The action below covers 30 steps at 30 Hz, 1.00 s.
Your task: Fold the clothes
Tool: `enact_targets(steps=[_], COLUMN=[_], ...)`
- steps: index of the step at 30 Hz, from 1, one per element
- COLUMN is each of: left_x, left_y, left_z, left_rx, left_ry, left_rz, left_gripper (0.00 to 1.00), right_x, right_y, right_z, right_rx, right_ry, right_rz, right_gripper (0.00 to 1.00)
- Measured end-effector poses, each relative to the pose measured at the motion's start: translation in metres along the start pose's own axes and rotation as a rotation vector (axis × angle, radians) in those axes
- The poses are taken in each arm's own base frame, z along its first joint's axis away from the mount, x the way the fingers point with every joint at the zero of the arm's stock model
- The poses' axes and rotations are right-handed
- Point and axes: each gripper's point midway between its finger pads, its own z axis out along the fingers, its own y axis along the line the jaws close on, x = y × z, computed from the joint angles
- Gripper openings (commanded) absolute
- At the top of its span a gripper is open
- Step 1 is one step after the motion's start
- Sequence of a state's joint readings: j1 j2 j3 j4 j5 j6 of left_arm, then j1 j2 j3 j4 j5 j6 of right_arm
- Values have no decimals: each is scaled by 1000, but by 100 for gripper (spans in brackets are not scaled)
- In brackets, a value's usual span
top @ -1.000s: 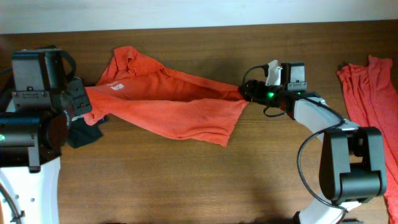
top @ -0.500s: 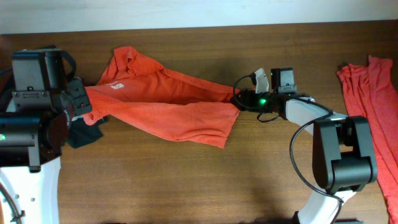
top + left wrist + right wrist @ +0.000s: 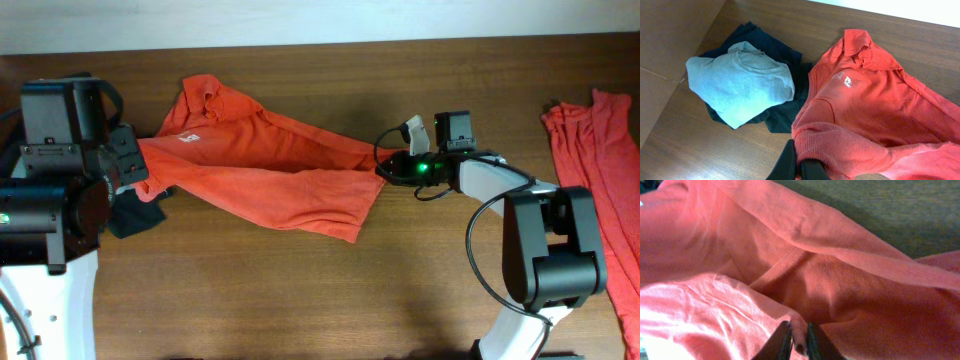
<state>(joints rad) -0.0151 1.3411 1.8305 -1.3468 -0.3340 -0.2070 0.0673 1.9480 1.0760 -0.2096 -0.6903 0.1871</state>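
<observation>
We see the orange-red T-shirt (image 3: 270, 170) lying across the brown wooden counter (image 3: 300, 290), drawn out lengthwise between our two claws. Its collar end bunches up toward the far left, and its loose lower edge sags toward the near side in the middle of the counter.

Our left claw (image 3: 800, 167) sits at the shirt's left end. In the left wrist view its two dark fingers are clenched together on a thick, rolled fold of the red fabric, which bulges just above the tips. Beyond that fold the shirt runs away from the claw, and its white print (image 3: 847, 80) faces up near the collar.

Our right claw (image 3: 797, 340) is at the shirt's right end, where the cloth narrows to a point in the overhead view. In the right wrist view the fingers stand nearly together, with only a slim gap, and a small ridge of the red cloth is pinched between them. The rest of the fabric fills that view in soft creases.

To the left of the shirt, a folded grey-blue tee (image 3: 740, 87) rests on top of dark navy garments (image 3: 775, 47), whose edge touches the red fabric. Another orange-red cloth (image 3: 590, 150) lies well apart at the counter's right edge.
</observation>
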Motion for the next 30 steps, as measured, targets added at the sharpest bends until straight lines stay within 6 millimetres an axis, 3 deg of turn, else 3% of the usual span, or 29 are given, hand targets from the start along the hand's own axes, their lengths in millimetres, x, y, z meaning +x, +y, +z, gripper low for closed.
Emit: enact_targets(steps=[5, 8, 10, 15, 16, 18, 19, 20, 21, 24, 27, 30], left_x=[0, 0, 0, -4, -5, -9, -15, -26, -33, -55, -63, -60], left_y=[0, 0, 0, -2, -3, -2, -2, -1, -2, 0, 8, 18], left_z=[0, 0, 0, 1, 0, -4, -10, -24, -35, -77, -119, -149], left_rx=[0, 0, 0, 11, 12, 16, 24, 47, 69, 140, 186, 202], left_ry=[0, 0, 0, -13, -18, -32, -55, -101, -134, -257, -361, -421], left_rz=[0, 0, 0, -5, -7, -12, -20, -32, -42, -64, -75, -76], left_gripper=[0, 0, 0, 0, 0, 0, 0, 0, 0, 0, 0, 0], right_x=[-3, -13, -22, -46, -52, -54, -54, -54, -52, -49, -52, -52], right_y=[3, 14, 22, 38, 42, 44, 47, 58, 66, 105, 133, 155], right_z=[-5, -27, -53, -154, -189, -224, -248, -288, -303, -339, -363, -383], right_rx=[-1, 0, 4, 60, 90, 121, 141, 173, 183, 181, 182, 182], right_ry=[-8, -50, -92, -291, -376, -459, -518, -628, -661, -724, -742, -756], right_rz=[-11, -23, -26, -25, -30, -22, -18, -40, -48, -99, -120, -133], right_gripper=[4, 4, 4, 4, 4, 4, 4, 4, 4, 4, 4, 4])
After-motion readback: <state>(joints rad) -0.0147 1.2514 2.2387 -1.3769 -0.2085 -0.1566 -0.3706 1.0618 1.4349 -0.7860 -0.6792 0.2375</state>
